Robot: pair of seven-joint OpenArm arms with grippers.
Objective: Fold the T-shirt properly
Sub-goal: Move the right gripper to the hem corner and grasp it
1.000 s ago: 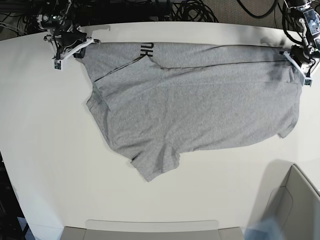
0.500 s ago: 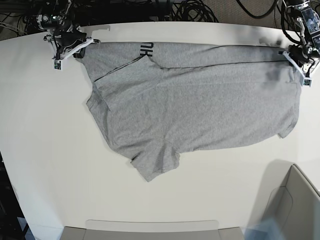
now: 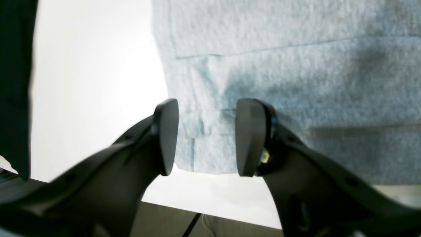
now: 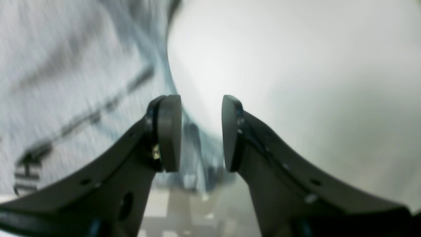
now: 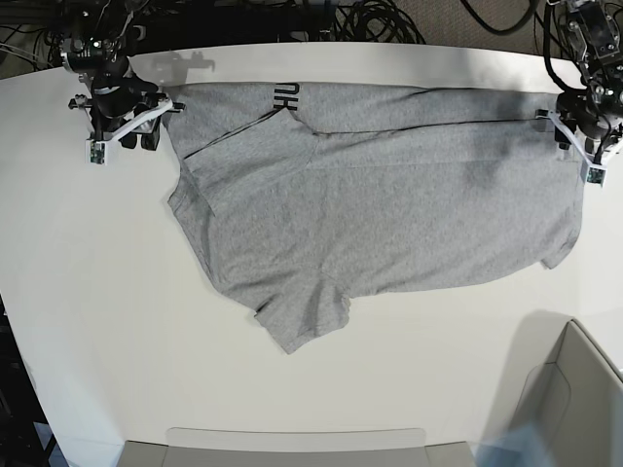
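The white table (image 5: pixel 88 292) took up most of the view, with the T-shirt (image 5: pixel 389 209) lying flat across its far half, top edge folded over so some black lettering (image 5: pixel 285 95) showed. The left gripper (image 3: pixel 204 136) sat spread over the shirt's corner, nothing pinched. The right gripper (image 4: pixel 201 133) was spread too, at the other edge.

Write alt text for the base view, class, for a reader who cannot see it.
A grey T-shirt lies spread on a white table, its far edge folded over to show black lettering. The left pincer and right pincer sit at its far corners, both open.
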